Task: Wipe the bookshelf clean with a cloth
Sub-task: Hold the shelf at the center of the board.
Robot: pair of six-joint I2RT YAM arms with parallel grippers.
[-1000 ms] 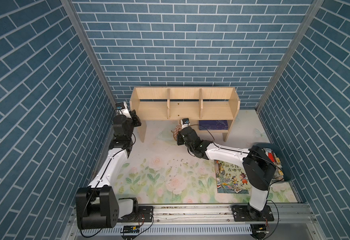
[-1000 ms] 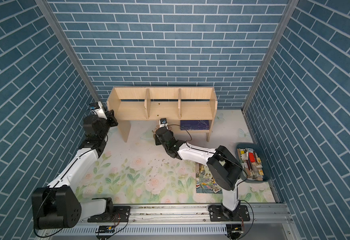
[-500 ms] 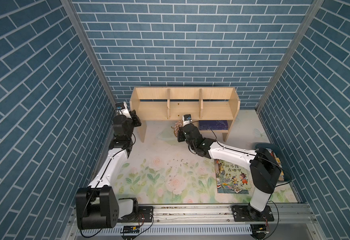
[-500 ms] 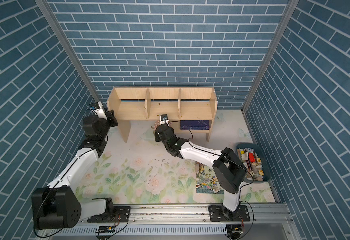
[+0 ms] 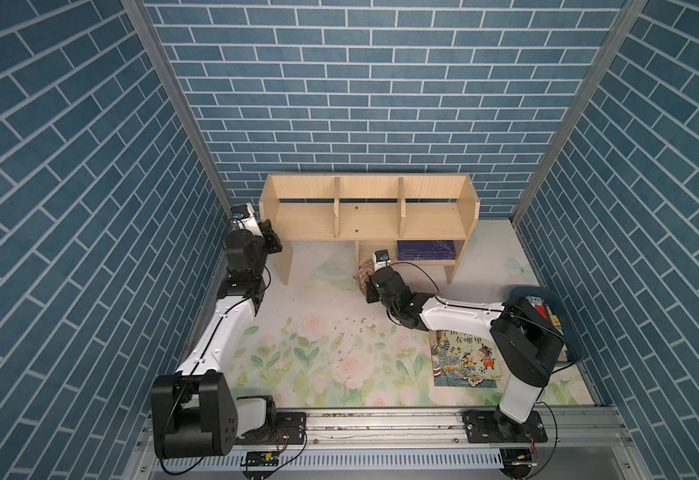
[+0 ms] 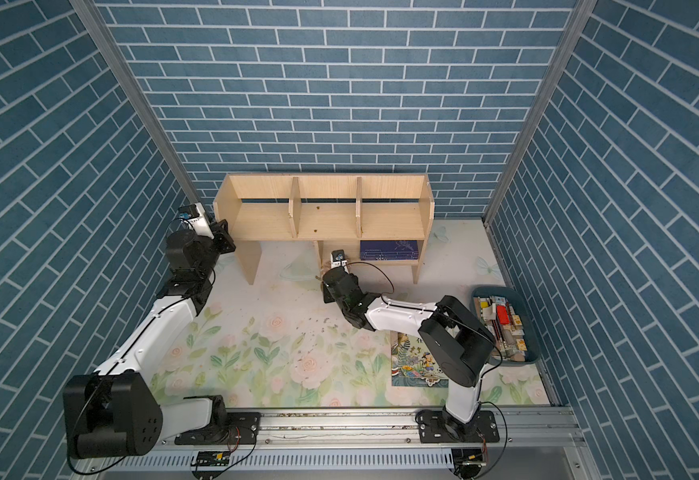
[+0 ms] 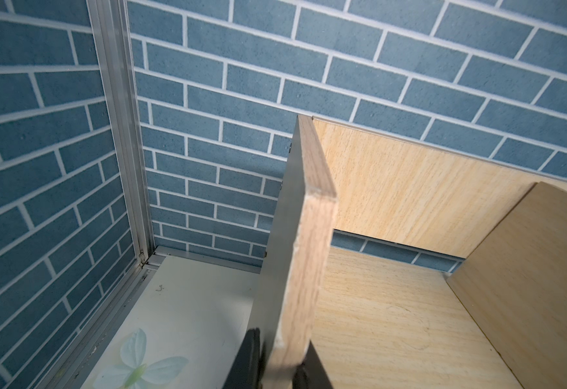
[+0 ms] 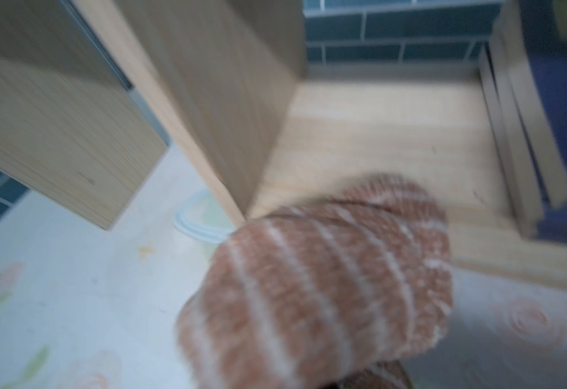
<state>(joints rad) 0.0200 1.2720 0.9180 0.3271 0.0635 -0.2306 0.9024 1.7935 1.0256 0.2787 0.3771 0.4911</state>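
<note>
Left jaws are clamped on the front edge of the bookshelf's [image 5: 364,216] left side panel, black fingers [image 7: 251,357] on either face; right jaws are buried under the bunched cloth [image 8: 326,286], and I read them as closed on it. The bookshelf stands at the table's [image 5: 323,257] far edge; the cloth sits at the mouth of the lower cubby, beside its left upright. Risks, as I judge them: the wad could snag that upright and shove the unit, or drag loose from the grip; a deep push may knock the blue book [image 5: 426,250] lying in the cubby; the bracing hold is narrow and could slip. The right wrist view is smeared; I cannot tell whether cloth touches wood; the cubby's inside is hidden from above.
</note>
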